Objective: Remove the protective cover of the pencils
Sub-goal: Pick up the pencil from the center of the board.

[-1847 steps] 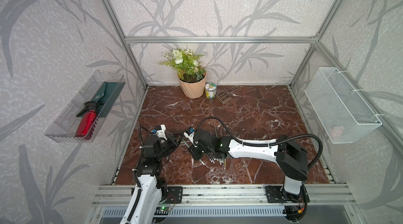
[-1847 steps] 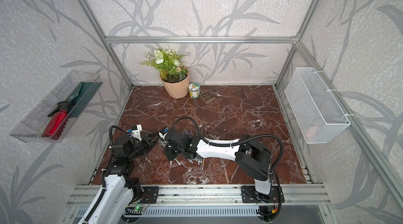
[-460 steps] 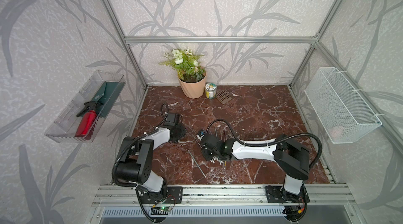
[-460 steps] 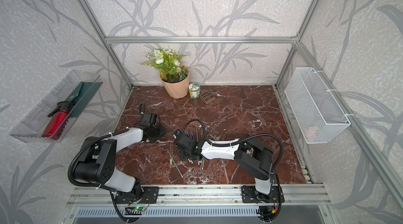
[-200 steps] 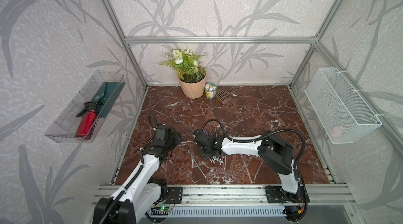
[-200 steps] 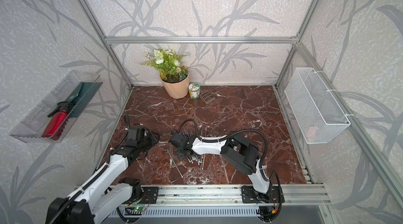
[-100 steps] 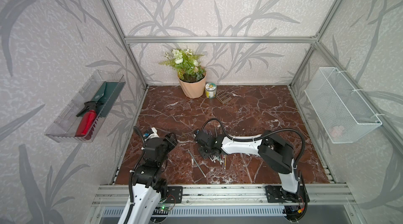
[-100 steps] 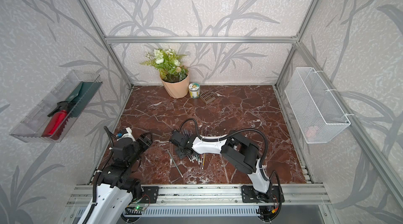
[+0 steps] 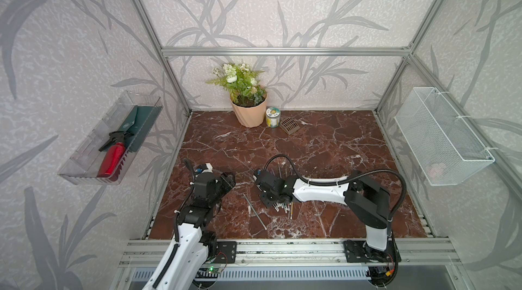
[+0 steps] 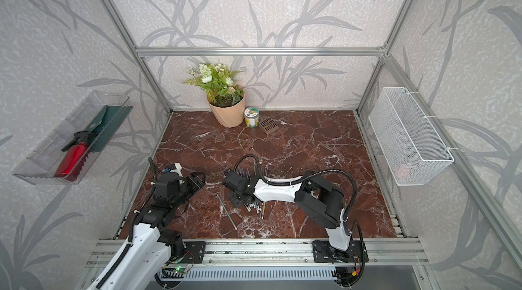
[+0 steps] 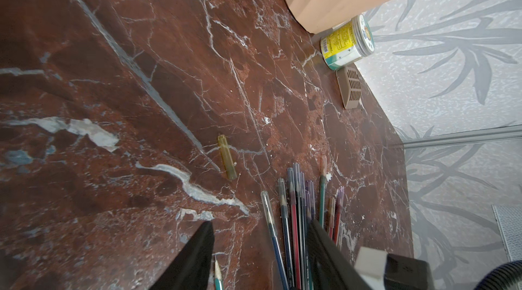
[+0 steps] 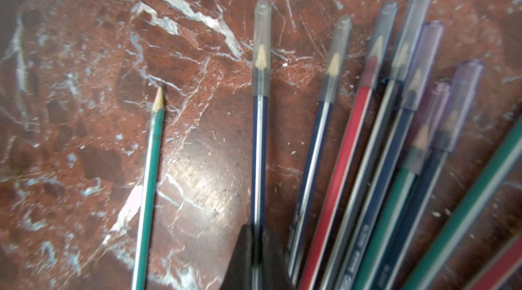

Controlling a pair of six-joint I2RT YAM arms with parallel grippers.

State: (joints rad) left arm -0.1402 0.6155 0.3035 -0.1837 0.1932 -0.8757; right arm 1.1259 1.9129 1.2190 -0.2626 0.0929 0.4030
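Observation:
Several pencils (image 12: pixel 364 167) lie fanned on the marble floor, most with a translucent blue-purple protective cover (image 12: pixel 413 34) over the tip. My right gripper (image 12: pixel 258 246) is shut on a dark blue pencil (image 12: pixel 260 147) whose cover (image 12: pixel 262 45) is still on. The right gripper (image 9: pixel 267 189) sits low over the pile in both top views. My left gripper (image 11: pixel 261 223) is open, its fingers (image 11: pixel 197 254) well above the floor and touching nothing. It faces the pile from the left in a top view (image 10: pixel 197 179). A bare green pencil (image 12: pixel 149 175) lies apart. One yellowish loose cover (image 11: pixel 227 157) lies on the floor.
A plant pot (image 9: pixel 250 110), a small can (image 9: pixel 273 117) and a brown vent grille (image 9: pixel 289 125) stand at the back wall. A wall tray (image 9: pixel 84 172) holding a red bottle hangs on the left, and a wire basket (image 9: pixel 440 136) on the right. A lone pencil (image 9: pixel 255 212) lies near the front.
The left arm has turned its open jaws toward the pencils. The right gripper has moved down and closed on the dark blue pencil.

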